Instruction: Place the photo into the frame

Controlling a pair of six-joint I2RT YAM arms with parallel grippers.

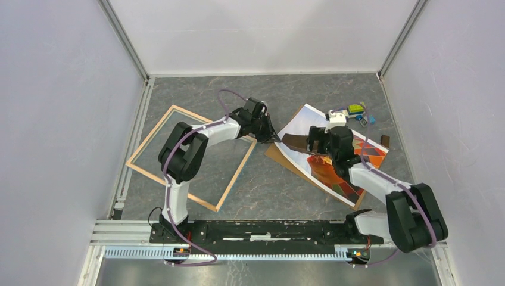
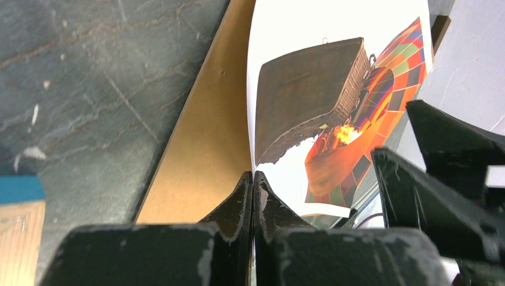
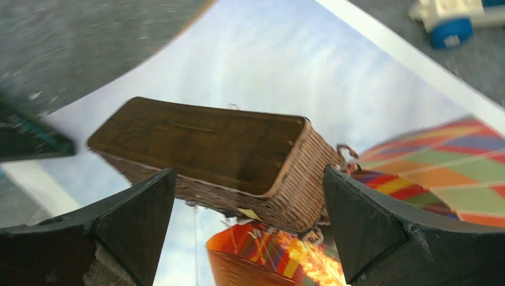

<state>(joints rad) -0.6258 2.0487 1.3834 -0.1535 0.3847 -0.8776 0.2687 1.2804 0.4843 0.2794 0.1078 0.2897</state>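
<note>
The photo [image 1: 304, 122], a hot-air balloon print, lies face up on the brown backing sheet [image 1: 275, 154] at centre right, its left edge curled upward. My left gripper [image 1: 275, 138] is shut on that left edge; in the left wrist view the jaws [image 2: 253, 179] pinch the photo [image 2: 309, 36] beside the backing sheet [image 2: 202, 137]. My right gripper [image 1: 317, 148] is open and empty just above the photo's middle; in the right wrist view its fingers [image 3: 249, 171] straddle the basket image on the photo [image 3: 286, 65]. The frame [image 1: 171, 187] lies flat at left, wood rim up.
Small toy-like objects [image 1: 351, 113] lie at the back right beside the photo, one showing in the right wrist view [image 3: 446, 18]. A dark brown strip [image 1: 385, 142] lies at the photo's right edge. White walls enclose the table. A frame corner [image 2: 21, 189] shows at lower left of the left wrist view.
</note>
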